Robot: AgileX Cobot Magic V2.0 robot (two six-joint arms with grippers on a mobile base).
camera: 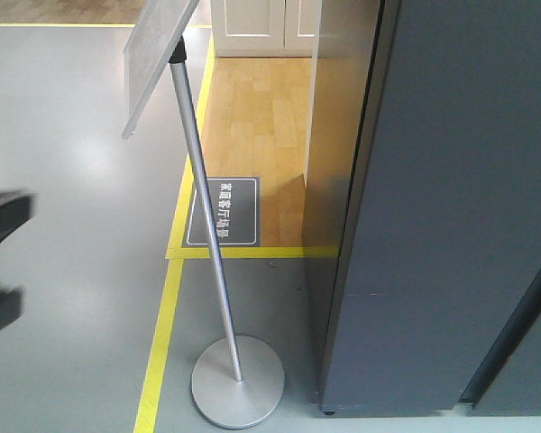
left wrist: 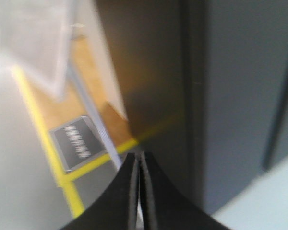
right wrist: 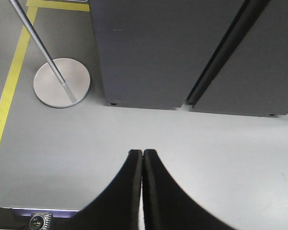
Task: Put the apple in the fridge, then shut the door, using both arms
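Note:
The dark grey fridge (camera: 460,198) stands at the right, and only its grey outer faces show. In the right wrist view two grey panels, one on the left (right wrist: 153,48) and one on the right (right wrist: 259,57), are split by a dark gap; I cannot tell which is the door. No white interior shows. The apple is out of view. My left gripper (left wrist: 139,160) is shut and empty, in the air to the left of the fridge's corner (left wrist: 240,96). My right gripper (right wrist: 142,155) is shut and empty, over the grey floor in front of the fridge.
A sign stand with a slanted metal pole (camera: 207,225) and a round base (camera: 238,381) stands just left of the fridge; it also shows in the right wrist view (right wrist: 61,82). Yellow floor tape (camera: 162,343) and a floor label (camera: 222,211) lie nearby. A white cupboard (camera: 261,27) stands at the back. A blurred black arm part (camera: 2,216) is at the left edge.

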